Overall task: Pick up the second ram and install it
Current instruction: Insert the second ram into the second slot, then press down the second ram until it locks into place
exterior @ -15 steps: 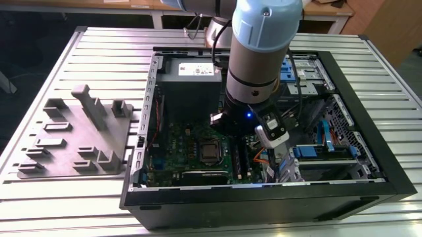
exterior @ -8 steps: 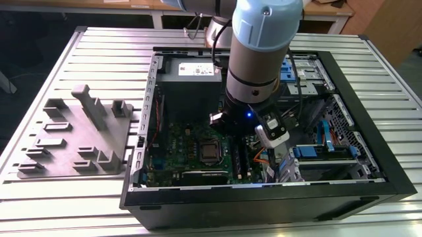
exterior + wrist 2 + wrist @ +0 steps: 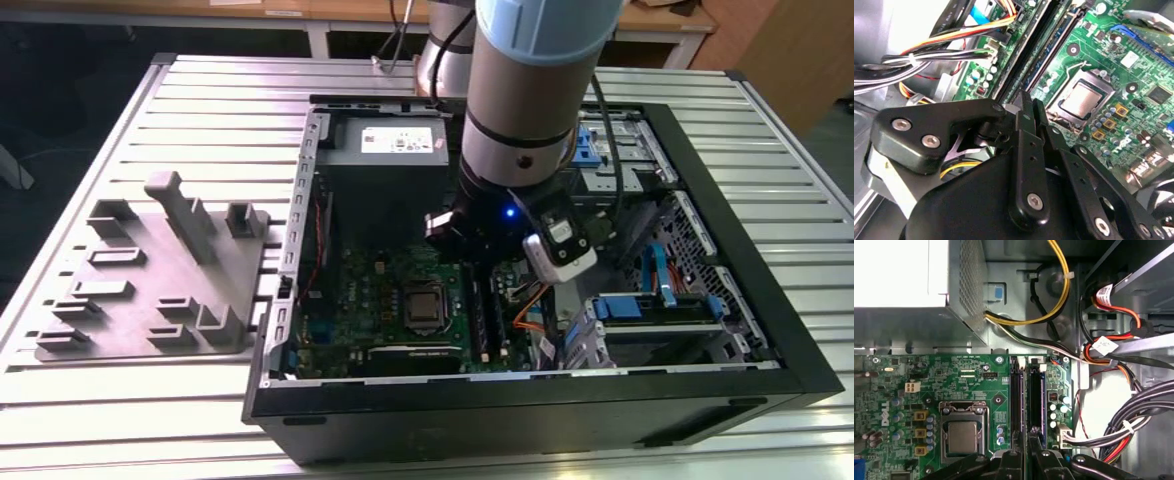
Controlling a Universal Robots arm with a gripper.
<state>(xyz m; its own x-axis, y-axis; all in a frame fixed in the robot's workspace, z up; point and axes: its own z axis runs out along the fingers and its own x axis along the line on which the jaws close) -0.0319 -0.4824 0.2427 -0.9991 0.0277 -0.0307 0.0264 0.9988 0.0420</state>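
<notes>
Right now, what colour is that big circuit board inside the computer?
Green, clearest in the first wrist view: the motherboard.

Overall light: the exterior view was evenly lit, the slatted table (image 3: 200, 110) pale and soft.
Glare: the power supply (image 3: 899, 272) blew out white in the first wrist view.
Shadow: the case interior lay dark under the arm (image 3: 534, 110).
Focus: the gripper (image 3: 1029, 107) up close was soft; the motherboard (image 3: 1134, 65) stayed crisp.
</notes>
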